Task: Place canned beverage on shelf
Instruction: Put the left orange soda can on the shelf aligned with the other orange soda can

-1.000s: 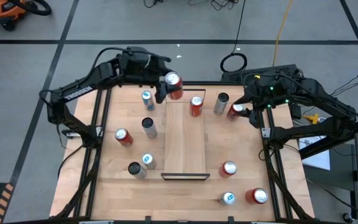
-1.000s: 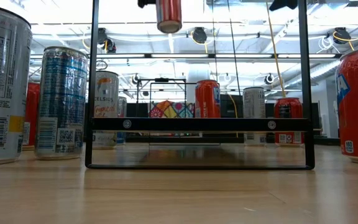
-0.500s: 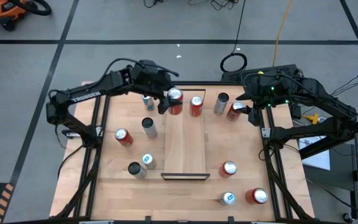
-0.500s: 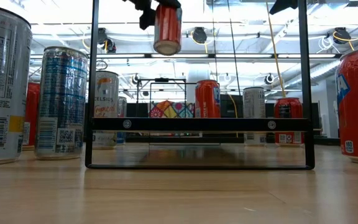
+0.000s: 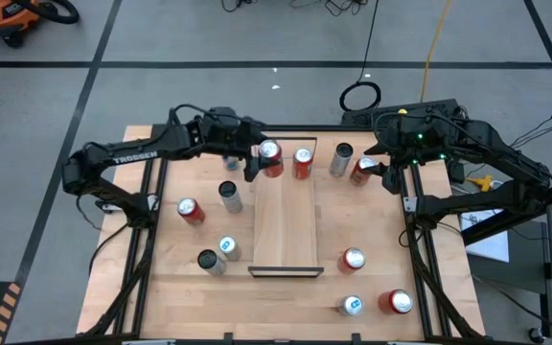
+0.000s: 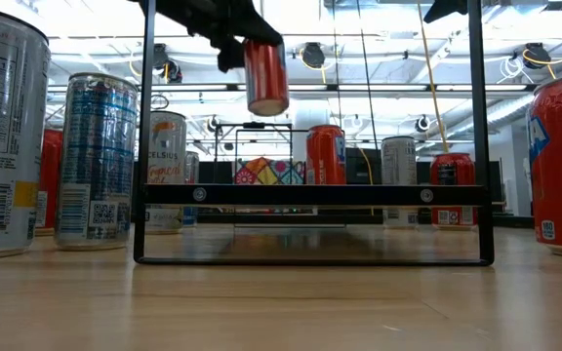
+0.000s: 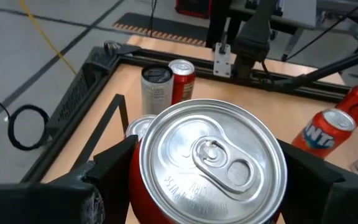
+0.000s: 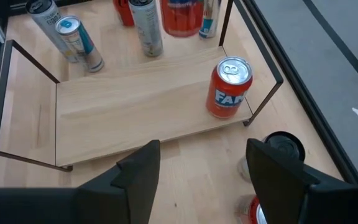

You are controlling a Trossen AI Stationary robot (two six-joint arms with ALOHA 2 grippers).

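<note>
My left gripper (image 5: pixel 263 159) is shut on a red can (image 5: pixel 270 158) in the air over the far end of the light-wood shelf (image 5: pixel 286 225). In the low view the can (image 6: pixel 265 76) hangs high above the shelf's black end frame (image 6: pixel 310 195). An orange-red can (image 8: pixel 229 87) stands upright on the shelf's far end, on its base. My right gripper (image 8: pixel 207 180) waits open above the table's far right, with nothing between its fingers. My left gripper pinches the red can's side wall just under its top rim (image 7: pixel 143 163), one finger (image 7: pixel 107 171) on each side. The fingers come from the table's left, slanting a little downward. The can is lifted clear, nearly upright, its bottom tipped slightly aside.
Several loose cans stand or lie around the shelf: silver ones (image 5: pixel 230 196) and a red one (image 5: pixel 190 211) on the left, others at the far right (image 5: pixel 341 159) and near right (image 5: pixel 396 302). Black rails (image 5: pixel 151 220) frame the tabletop.
My left gripper has come down with the red can, from near the top of the low view to well below it, toward the shelf's far end. The can stays gripped and nearly upright. My right arm has kept still.
</note>
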